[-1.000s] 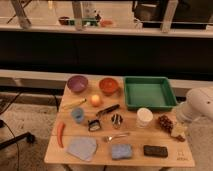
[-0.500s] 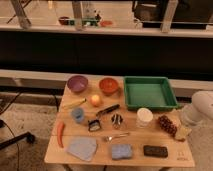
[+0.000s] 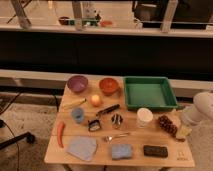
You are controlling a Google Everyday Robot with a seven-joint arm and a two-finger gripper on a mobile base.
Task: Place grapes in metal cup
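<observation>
One gripper (image 3: 192, 118), white-cased, stands at the right edge of the table (image 3: 140, 141), just right of the grapes (image 3: 167, 124); it is spread wide and has nothing in it. Grapes: a dark bunch lying on the table near its right side, between the white cup (image 3: 144, 116) and the gripper's yellowish finger (image 3: 183, 131), seemingly close to the finger. Metal cup (image 3: 116, 120): upright mid-table, left of the white cup, well apart from the grapes. Hazards, as judged: the loose, bumpy cluster may be pinched by only a few berries and slip or shed in transit. A descent from the right may shove the bunch against the white cup. The carry leftward passes the taller white cup, which a low arm could tip. The metal cup's mouth looks hardly wider than the bunch, so an off-centre release may leave grapes hung on the rim or topple the cup. Edges and room: the table edge is close behind the gripper, and the green tray (image 3: 150, 92) lies just beyond the white cup. A dark flat item (image 3: 155, 150) sits toward the front, and a spoon-like utensil (image 3: 117, 135) lies before the metal cup. The clearest path is overhead.
</observation>
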